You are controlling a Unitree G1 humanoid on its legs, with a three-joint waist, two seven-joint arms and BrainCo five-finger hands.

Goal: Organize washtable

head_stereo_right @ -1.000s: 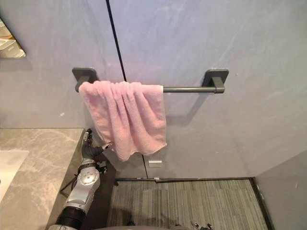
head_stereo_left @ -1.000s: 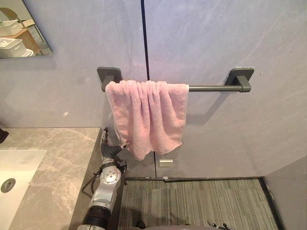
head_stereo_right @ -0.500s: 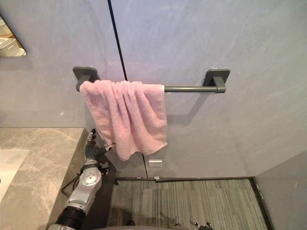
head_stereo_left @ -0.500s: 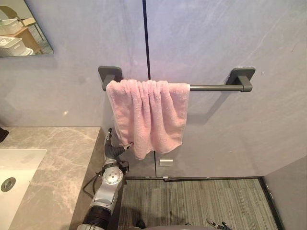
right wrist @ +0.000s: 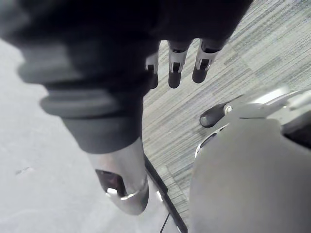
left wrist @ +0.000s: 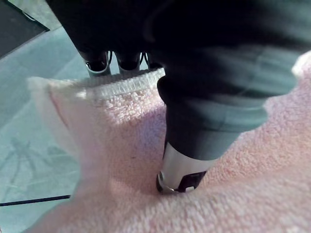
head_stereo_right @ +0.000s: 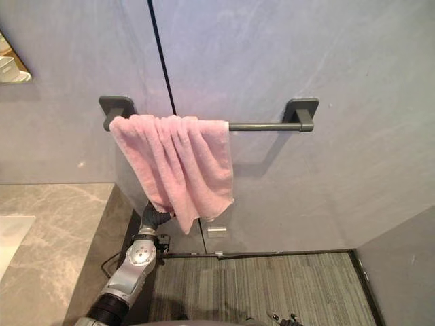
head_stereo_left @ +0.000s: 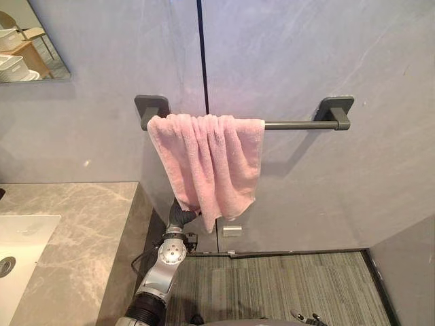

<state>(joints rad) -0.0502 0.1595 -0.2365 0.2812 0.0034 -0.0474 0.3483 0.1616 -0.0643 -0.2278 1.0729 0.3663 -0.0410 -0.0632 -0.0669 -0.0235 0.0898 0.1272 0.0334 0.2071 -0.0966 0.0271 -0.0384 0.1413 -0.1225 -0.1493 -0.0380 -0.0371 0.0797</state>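
Observation:
A pink towel [head_stereo_left: 207, 163] hangs bunched over the left half of a dark grey towel bar [head_stereo_left: 299, 125] on the wall. My left hand [head_stereo_left: 180, 216] reaches up from below to the towel's lowest corner. In the left wrist view its thumb [left wrist: 187, 167] presses into the pink towel [left wrist: 126, 141] from the front while its fingers [left wrist: 99, 63] sit behind the white hem, so the cloth is pinched between them. My right hand [right wrist: 175, 73] hangs over the carpet with straight fingers and holds nothing.
A grey marble counter [head_stereo_left: 81, 231] with a white sink [head_stereo_left: 20, 238] stands at the lower left, under a mirror [head_stereo_left: 27, 47]. Striped carpet [head_stereo_left: 285, 285] covers the floor below the bar. A small plate [head_stereo_left: 232, 231] sits on the wall under the towel.
My left hand has moved right from the counter's edge to the towel's lowest corner, and its fingers have curled onto the hem. The towel's lower end is drawn in slightly.

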